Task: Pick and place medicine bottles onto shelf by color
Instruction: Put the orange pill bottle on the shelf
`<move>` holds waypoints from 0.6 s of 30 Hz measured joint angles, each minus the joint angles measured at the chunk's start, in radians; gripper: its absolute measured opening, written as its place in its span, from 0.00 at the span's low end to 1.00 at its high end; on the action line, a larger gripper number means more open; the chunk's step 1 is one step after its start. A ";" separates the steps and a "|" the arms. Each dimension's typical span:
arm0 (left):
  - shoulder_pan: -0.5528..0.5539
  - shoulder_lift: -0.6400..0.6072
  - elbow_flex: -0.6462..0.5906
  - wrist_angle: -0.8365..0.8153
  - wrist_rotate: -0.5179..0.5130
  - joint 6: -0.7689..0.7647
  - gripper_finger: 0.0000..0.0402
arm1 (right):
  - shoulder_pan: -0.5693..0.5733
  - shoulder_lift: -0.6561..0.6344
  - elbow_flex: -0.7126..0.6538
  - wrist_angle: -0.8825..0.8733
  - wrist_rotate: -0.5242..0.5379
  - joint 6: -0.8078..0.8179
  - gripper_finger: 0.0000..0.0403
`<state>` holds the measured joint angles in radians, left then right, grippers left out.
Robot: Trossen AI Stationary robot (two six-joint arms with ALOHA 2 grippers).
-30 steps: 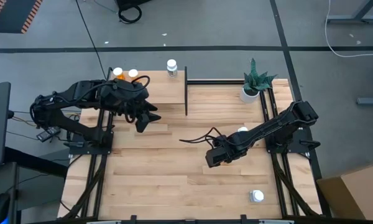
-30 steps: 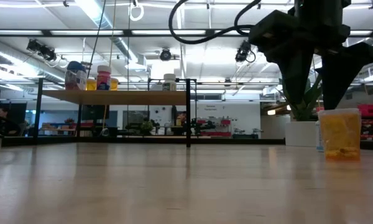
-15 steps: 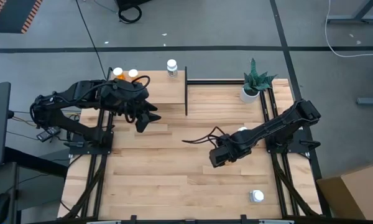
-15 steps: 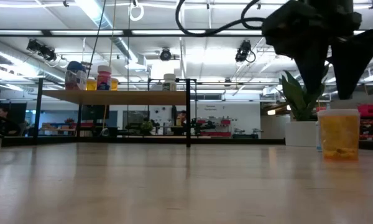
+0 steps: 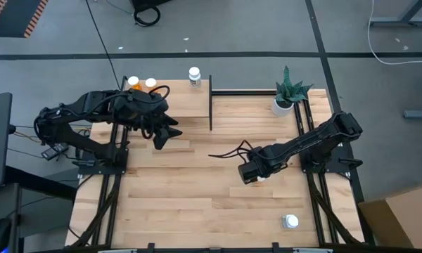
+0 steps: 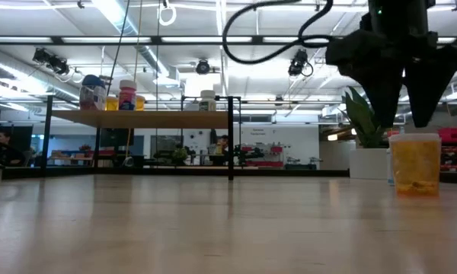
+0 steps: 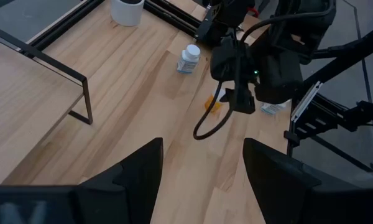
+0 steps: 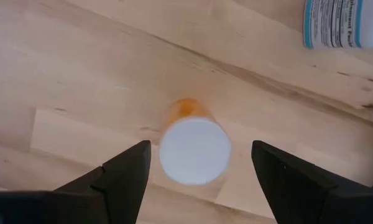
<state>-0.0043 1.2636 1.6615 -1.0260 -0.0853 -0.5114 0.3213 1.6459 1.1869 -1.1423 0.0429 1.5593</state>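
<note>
Since the frame a second ago the right gripper has slid along the surface toward its right edge and now hangs directly over the orange bottle, where before it sat to one side of it. The bottle stands upright, long axis vertical, white cap facing up into the wrist camera, on the right half of the surface about midway between the near and far edges. The jaws are apart, one finger on each side of the cap with bare wood showing between each finger and the bottle; in the low view the fingers end above the orange bottle, not touching it.

From above the bottle is almost wholly hidden under the gripper. A blue-labelled white bottle lies just beside it, cut off by the frame. Another white-capped bottle stands alone near the near right corner, well apart, with open wood around it.

The shelf stands along the far edge toward the left, carrying orange bottles at its far left corner and a white bottle near its right end. The left gripper waits over the shelf's near edge, jaws apart.
</note>
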 joint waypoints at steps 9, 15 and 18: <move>0.000 0.000 0.000 -0.001 0.000 -0.001 0.57 | 0.000 0.000 -0.053 0.055 -0.019 0.000 0.72; 0.000 0.000 0.000 -0.001 0.000 -0.001 0.57 | 0.000 -0.001 -0.064 0.087 -0.019 0.001 0.72; 0.000 0.000 0.000 -0.001 0.000 -0.001 0.57 | 0.000 -0.001 -0.106 0.153 -0.057 0.016 0.72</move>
<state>-0.0042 1.2636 1.6615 -1.0271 -0.0853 -0.5121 0.3210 1.6447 1.0814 -0.9894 -0.0137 1.5755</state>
